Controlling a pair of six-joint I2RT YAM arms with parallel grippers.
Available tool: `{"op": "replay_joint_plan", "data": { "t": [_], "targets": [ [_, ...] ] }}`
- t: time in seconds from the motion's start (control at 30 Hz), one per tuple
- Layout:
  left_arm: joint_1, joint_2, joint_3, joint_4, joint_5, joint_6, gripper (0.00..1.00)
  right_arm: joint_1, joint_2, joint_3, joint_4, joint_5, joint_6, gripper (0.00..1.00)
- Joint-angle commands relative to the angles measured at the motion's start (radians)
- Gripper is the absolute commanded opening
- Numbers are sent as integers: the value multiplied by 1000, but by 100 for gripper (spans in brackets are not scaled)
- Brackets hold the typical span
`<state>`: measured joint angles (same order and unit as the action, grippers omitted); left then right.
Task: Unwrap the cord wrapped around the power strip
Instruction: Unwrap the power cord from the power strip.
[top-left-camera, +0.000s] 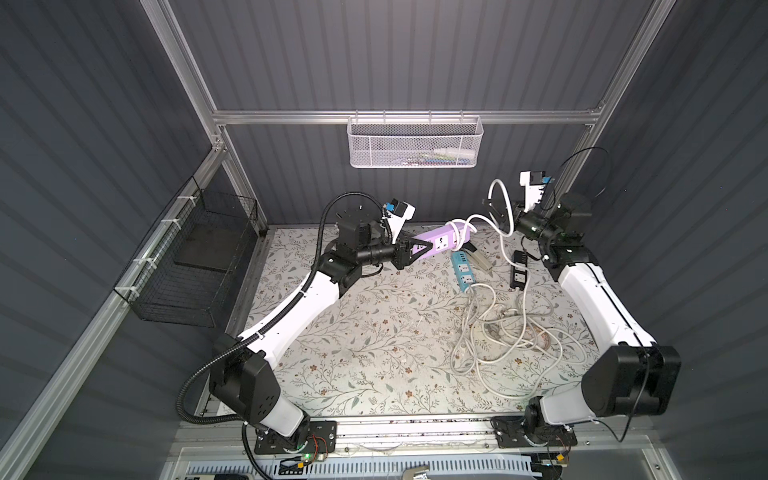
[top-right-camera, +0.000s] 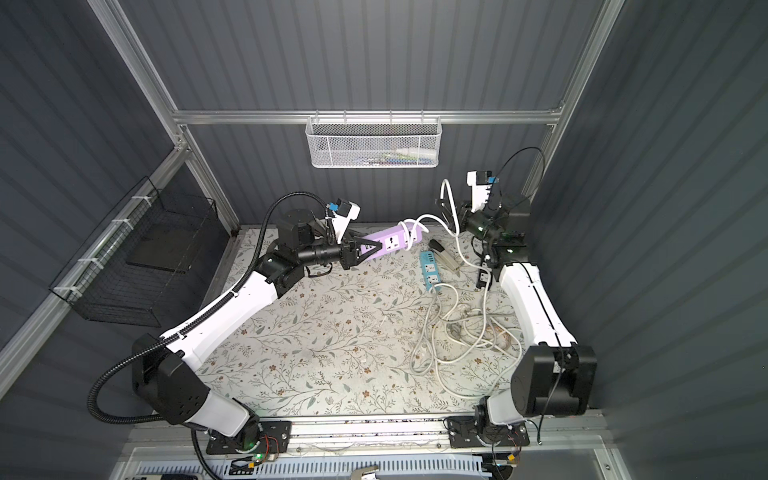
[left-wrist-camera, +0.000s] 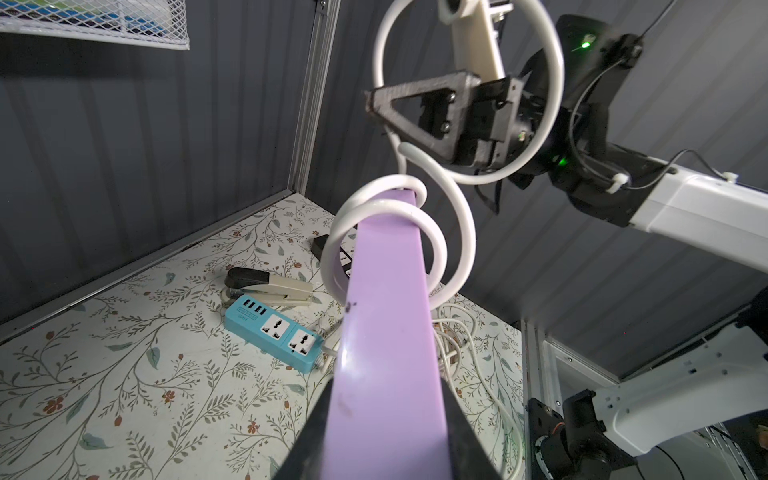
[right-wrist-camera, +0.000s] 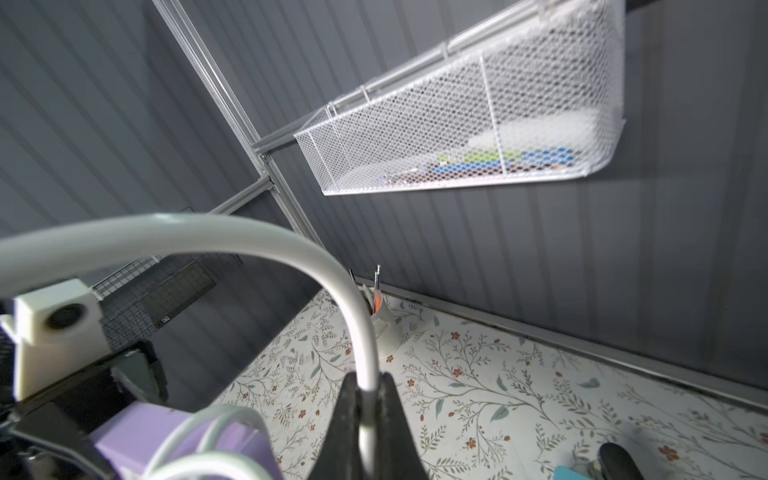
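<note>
A purple power strip (top-left-camera: 440, 243) (top-right-camera: 390, 242) hangs above the back of the table, and my left gripper (top-left-camera: 430, 246) (top-right-camera: 380, 246) (left-wrist-camera: 388, 415) is shut on its near end. A white cord (top-left-camera: 498, 187) (left-wrist-camera: 457, 216) still coils about twice around the strip's far end. From there it rises in a big loop to my right gripper (top-left-camera: 487, 202) (top-right-camera: 438, 202) (right-wrist-camera: 368, 380), which is shut on the cord (right-wrist-camera: 249, 232) above and to the right of the strip. The rest of the cord trails down to the table.
Below the strip lie a blue power strip (top-left-camera: 464, 272), a stapler (top-left-camera: 478, 259) and a black power strip (top-left-camera: 519, 270). Tangled white cords (top-left-camera: 498, 332) cover the right side of the table. A white mesh basket (top-left-camera: 413, 141) hangs on the back wall, a black wire basket (top-left-camera: 195, 257) at the left.
</note>
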<state>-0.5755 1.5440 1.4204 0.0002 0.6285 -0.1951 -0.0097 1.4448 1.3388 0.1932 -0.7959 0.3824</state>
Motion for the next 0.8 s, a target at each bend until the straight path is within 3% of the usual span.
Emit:
{"op": "replay_joint_plan", "data": {
  "t": [0.0,0.5,0.67,0.77],
  "targets": [
    [-4,-2,38,21,-14,15,0,-7,-98,-3,-18,5,15,0],
    [4,-85,23,-48,-290,96,0,-46,-484,-390,-253,76,14,0],
    [16,-121,15,-33,-291,90,0,-46,-473,-517,-266,110,38,0],
    [19,-133,17,-13,-223,75,0,-45,-388,-568,-215,123,55,0]
  ]
}}
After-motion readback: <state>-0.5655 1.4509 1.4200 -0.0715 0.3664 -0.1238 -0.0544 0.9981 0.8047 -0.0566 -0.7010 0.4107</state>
